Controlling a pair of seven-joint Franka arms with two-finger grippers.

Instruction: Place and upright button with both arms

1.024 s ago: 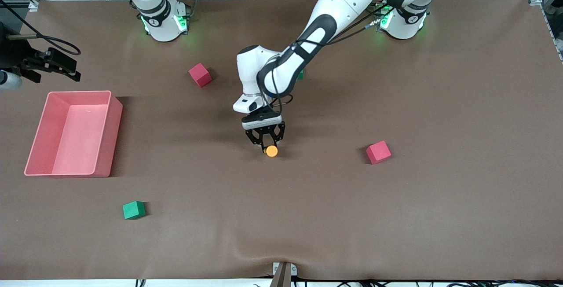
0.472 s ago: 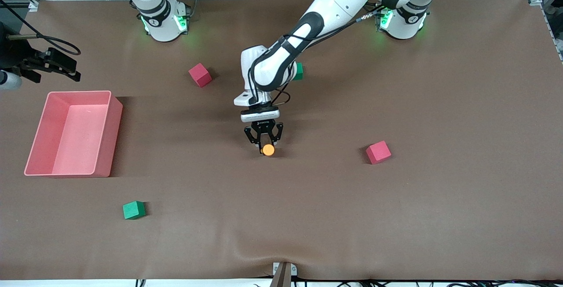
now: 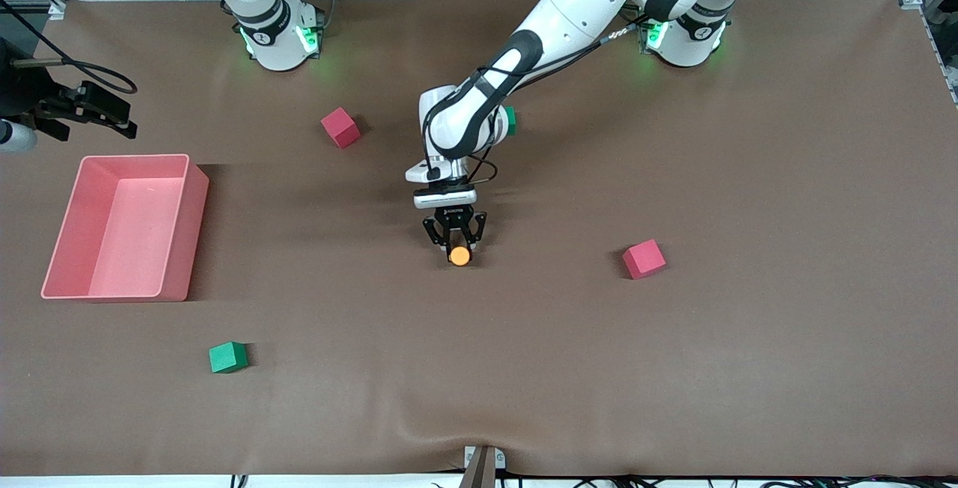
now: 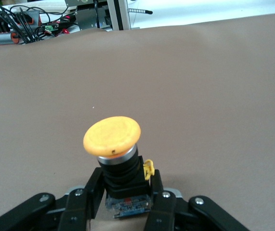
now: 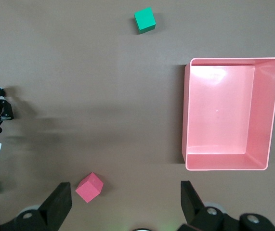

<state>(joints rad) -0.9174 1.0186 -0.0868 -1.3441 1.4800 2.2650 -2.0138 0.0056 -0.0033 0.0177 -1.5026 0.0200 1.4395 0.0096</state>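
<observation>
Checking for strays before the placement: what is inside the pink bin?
Nothing shows inside the pink bin: the right wrist view looks straight down onto its bare floor. In the front view the wall nearer the camera hides a thin strip of floor.

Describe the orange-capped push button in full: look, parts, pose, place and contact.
The small push button has a round, matte orange mushroom cap, a silvery collar, a black blocky body, a blue base and a yellow side clip. The left arm's black two-finger gripper is shut on its body, over the middle of the brown table.
</observation>
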